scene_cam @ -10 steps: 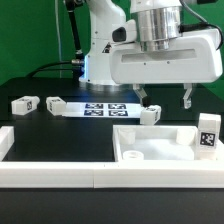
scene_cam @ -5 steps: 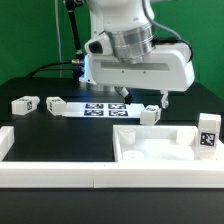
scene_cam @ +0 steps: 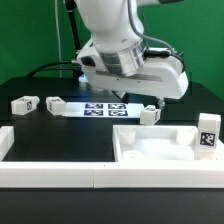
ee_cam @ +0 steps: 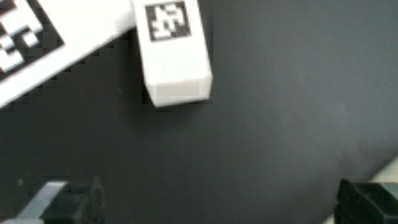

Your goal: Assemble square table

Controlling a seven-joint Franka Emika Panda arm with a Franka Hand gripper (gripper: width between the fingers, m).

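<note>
Arm has swung toward exterior view's left and tilted. Pincer (ee_cam: 210,200) now hangs above leg block (ee_cam: 175,55) near marker board (scene_cam: 100,107), jaws wide, nothing held. Square table top (scene_cam: 150,131) lies on worktop, nearer cam. Est. step: leg pick-up approach; grasp not yet made.

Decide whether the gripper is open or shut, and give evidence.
Open. The wrist view shows the gripper with fingers wide apart, only dark table between them; the leg block lies untouched.

Tilted arm (scene_cam: 125,48), gripper (scene_cam: 151,100) seemingly just above leg block (scene_cam: 150,114).
</note>
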